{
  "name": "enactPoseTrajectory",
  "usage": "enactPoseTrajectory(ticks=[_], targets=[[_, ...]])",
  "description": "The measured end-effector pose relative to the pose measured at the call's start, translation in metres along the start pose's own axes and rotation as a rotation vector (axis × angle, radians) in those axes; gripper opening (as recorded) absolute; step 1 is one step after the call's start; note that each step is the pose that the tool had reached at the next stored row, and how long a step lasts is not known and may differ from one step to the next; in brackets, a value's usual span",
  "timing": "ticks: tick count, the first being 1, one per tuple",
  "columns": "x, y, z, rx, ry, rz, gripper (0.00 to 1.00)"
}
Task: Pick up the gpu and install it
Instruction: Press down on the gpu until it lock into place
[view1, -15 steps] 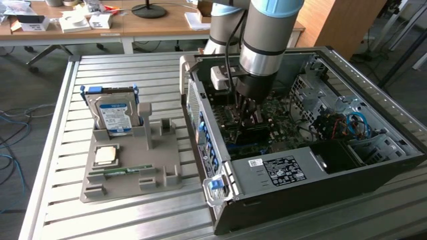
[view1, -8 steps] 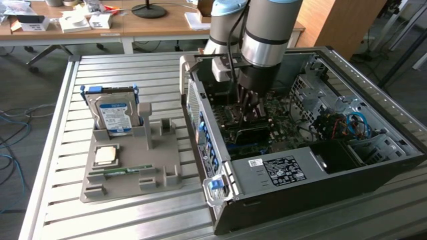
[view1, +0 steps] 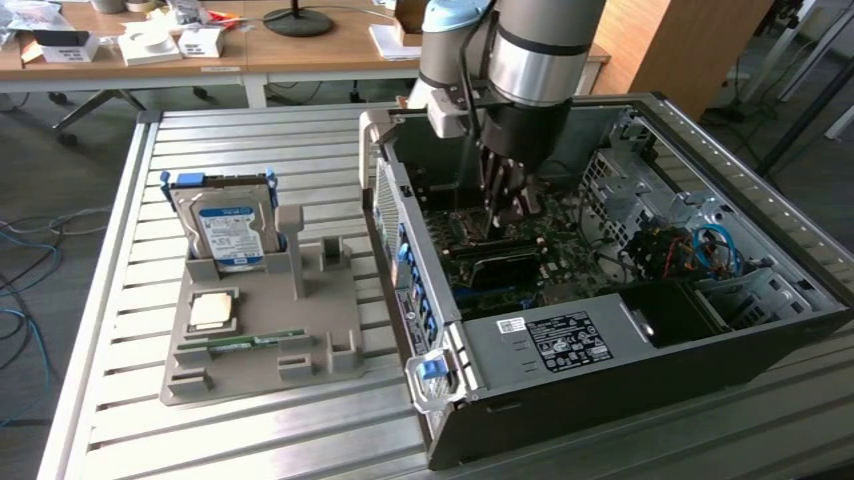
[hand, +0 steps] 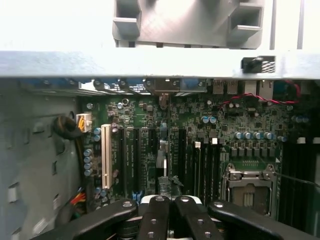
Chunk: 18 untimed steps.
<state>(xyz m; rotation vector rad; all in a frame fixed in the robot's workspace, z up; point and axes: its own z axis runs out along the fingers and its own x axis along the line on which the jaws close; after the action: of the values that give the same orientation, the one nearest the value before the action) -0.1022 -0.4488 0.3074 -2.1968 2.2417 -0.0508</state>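
The arm reached down into the open computer case (view1: 627, 300), which lay on its side on the slatted metal table (view1: 267, 440). The gripper (view1: 511, 205) hung low over the motherboard (hand: 200, 145), its fingers (hand: 165, 212) drawn together in the wrist view. Whether they pinched anything could not be told from either view.

The graphics card (view1: 497, 266) appeared as a dark flat card down on the motherboard, directly under the gripper and just beside the blue-edged slots. Whether it was fully seated could not be told. In the wrist view the black expansion slots ran in parallel next to one white slot (hand: 105, 156), with the processor socket (hand: 248, 187) off to one side.

On the exterior view's left, the grey parts holder (view1: 314, 345) sat on the table well apart from the gripper. The hard drive (view1: 228, 232) stood upright in its cradle there. A small square chip (view1: 214, 311) and a thin green memory stick (view1: 240, 343) lay in their recesses. The upright slot beside the hard drive held nothing.
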Motion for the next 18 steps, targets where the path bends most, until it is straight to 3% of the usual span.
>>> enactPoseTrajectory(ticks=[3, 8, 14, 18], targets=[[0.0, -0.0001, -0.0056, 0.0001, 0.008, 0.0, 0.11], [0.0, -0.0009, -0.0056, 0.0001, 0.0077, 0.0, 0.11], [0.0, -0.0161, -0.0052, -0.0024, 0.0062, 0.0, 0.11], [0.0, -0.0174, -0.0052, -0.0027, 0.0062, 0.0, 0.11]])
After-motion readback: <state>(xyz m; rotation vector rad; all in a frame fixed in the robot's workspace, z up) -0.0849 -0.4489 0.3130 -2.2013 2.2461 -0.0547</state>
